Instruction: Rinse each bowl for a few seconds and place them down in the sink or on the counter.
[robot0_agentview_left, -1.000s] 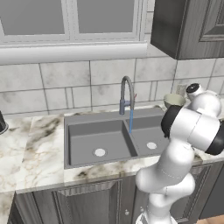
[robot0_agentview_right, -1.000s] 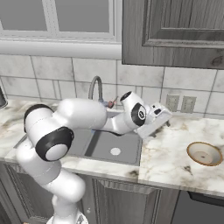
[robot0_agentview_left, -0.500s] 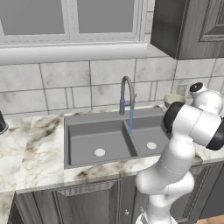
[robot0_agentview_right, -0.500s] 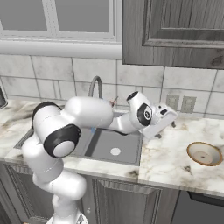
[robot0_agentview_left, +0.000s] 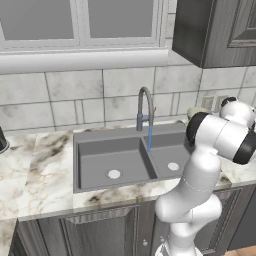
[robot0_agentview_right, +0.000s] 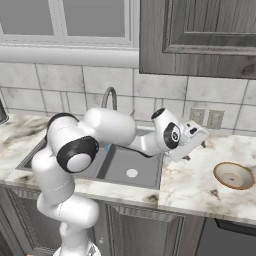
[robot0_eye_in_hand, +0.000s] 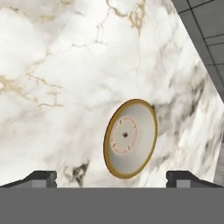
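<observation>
The step in hand appears to be the approach to a bowl for pickup; to do it well, bring the pincer down over one side of the rim so that one finger goes inside the wall and the other outside, since the bowl looks too wide to span; close only once the rim sits between the tips, then lift straight before swinging toward the faucet. The pincer stands fully open and holds nothing (both dark tips show far apart in the hand view, with bare marble between them). The bowl rests upright on the counter, ahead of the pincer and roughly centred between the tips, not yet touched; the sink lies behind the pincer, on the side away from the bowl.
</observation>
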